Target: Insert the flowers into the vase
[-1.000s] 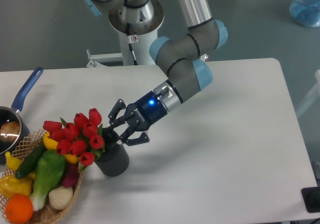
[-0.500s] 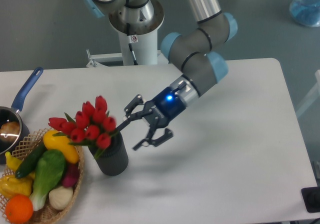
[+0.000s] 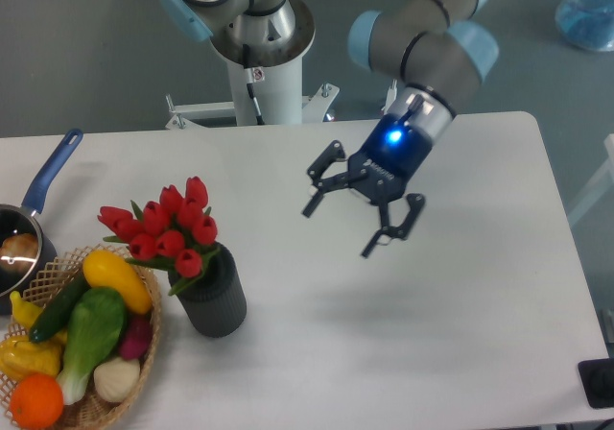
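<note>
- The vase [image 3: 214, 298] stands on the table [image 3: 460, 334], toward its front left.
- The flowers [image 3: 165, 230] sit in the vase — their heads lean left, over the basket's edge.
- The basket [image 3: 115, 396] lies just left of the vase, at the front left corner, with vegetables in it.
- The saucepan [image 3: 29, 221] is behind the basket, at the left edge.
- The gripper [image 3: 356, 221] hangs above the table's middle, well right of the vase and apart from it.
</note>
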Controlling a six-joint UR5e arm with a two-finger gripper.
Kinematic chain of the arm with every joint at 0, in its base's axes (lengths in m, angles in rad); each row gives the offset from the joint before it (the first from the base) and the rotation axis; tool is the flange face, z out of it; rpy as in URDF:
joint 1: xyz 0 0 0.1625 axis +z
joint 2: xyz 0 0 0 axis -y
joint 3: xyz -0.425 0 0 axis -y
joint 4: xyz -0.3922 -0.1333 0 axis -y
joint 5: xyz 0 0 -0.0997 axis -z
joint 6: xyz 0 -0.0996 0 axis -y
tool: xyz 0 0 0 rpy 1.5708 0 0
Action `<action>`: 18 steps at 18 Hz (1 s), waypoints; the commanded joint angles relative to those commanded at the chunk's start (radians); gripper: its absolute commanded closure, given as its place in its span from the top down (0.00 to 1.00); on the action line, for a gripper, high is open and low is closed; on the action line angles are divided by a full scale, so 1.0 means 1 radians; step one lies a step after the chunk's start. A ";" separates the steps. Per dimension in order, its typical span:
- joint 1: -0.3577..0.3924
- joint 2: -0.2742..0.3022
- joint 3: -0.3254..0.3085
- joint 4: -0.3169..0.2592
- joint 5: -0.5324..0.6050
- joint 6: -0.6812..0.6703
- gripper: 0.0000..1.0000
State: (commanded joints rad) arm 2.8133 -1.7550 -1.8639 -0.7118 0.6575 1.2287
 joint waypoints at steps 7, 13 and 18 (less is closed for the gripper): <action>-0.011 0.176 0.018 -0.072 0.576 -0.084 1.00; 0.015 0.319 0.035 -0.265 0.835 0.023 1.00; 0.014 0.379 0.055 -0.357 0.850 0.093 1.00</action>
State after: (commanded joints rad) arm 2.8271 -1.3761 -1.8086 -1.0690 1.5078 1.3221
